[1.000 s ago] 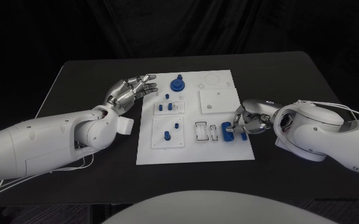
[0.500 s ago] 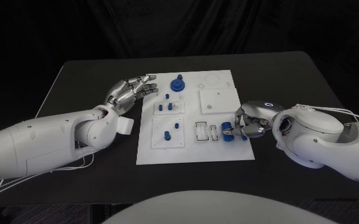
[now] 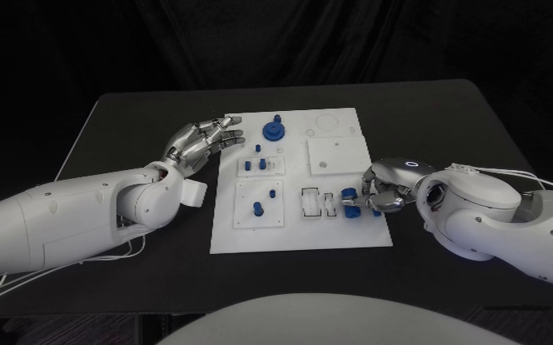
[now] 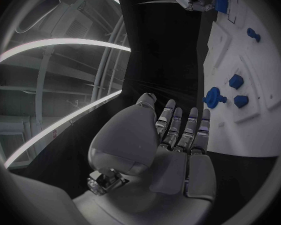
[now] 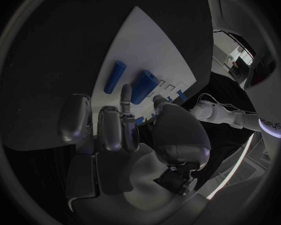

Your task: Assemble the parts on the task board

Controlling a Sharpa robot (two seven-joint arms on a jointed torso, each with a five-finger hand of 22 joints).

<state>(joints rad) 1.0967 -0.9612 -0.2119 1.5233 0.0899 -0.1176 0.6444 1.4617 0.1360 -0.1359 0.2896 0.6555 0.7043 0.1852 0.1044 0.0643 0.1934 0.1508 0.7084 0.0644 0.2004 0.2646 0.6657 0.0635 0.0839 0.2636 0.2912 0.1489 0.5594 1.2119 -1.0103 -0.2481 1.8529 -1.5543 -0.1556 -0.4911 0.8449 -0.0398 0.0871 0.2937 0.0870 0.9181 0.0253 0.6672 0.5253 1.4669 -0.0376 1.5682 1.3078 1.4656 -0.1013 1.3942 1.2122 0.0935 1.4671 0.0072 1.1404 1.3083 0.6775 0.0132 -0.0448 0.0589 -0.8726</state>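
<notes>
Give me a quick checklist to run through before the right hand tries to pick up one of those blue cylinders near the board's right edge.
1. Right hand at the cylinders: ok, its fingers are above the larger blue cylinder on the board.
2. Cylinder already held: no, both blue cylinders still lie on the board.
3. Second, thinner blue cylinder out of the way: ok, it lies apart, beside the larger one.
4. Left hand clear of the work: ok, open, holding nothing, at the board's left edge.
5. Board flat on the table: ok.
6. Target slot for the cylinder: cannot tell.
</notes>
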